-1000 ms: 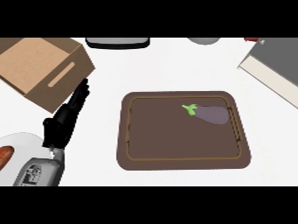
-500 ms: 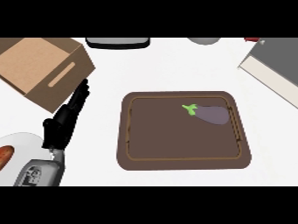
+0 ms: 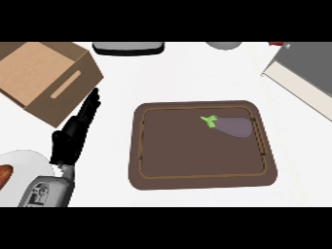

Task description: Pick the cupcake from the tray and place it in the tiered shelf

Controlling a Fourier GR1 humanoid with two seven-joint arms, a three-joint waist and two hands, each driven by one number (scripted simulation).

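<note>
The white surface (image 3: 190, 78) is brightly and evenly lit, close to washed out towards its far edge; light appears to fall from overhead, since the dark brown tray (image 3: 197, 182) casts only a thin, soft shadow along its near rim; the cardboard box (image 3: 39, 73) at the far left corner is paler on its inside floor and darker on the outer wall facing the left hand (image 3: 71, 136); the black hand takes almost no highlight; the aubergine (image 3: 233, 127) carries a faint sheen.
</note>
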